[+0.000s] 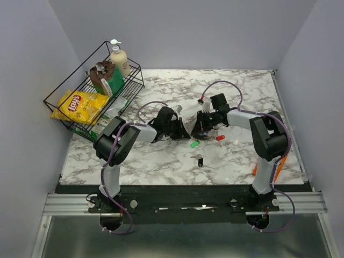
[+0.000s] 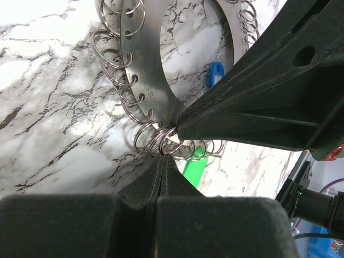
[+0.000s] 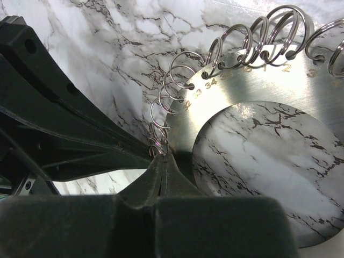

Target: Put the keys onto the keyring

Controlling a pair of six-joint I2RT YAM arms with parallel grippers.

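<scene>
I have both arms meeting at mid-worktop on the keyring (image 2: 141,64), a flat silvery metal hoop with small wire loops threaded through numbered holes along its rim. The left gripper (image 2: 164,160) has its jaws pressed together on the hoop's edge, right among the loops. The right gripper (image 3: 161,161) has its jaws clamped on the same stretch of rim from the other side. Each wrist view shows the other arm's black fingers close against that spot. The hoop sits low over the white marble-patterned worktop (image 1: 242,86).

As far as I can see, some keys are on it already. Not every loop in the two wrist views hangs bare. The small green-headed key (image 1: 194,144) lies on the worktop just in front of the jaws. The red-headed key (image 1: 220,138) lies near it to the right, and the black-headed key (image 1: 200,159) nearer the bases. Of these three, only the black-headed one is apart from the hoop. A blue-headed key (image 2: 215,72) shows through the hoop's central opening; I cannot tell whether it is hooked to anything. I judge the task well under way: the hoop is secured and the black-headed key is still left to thread.
</scene>
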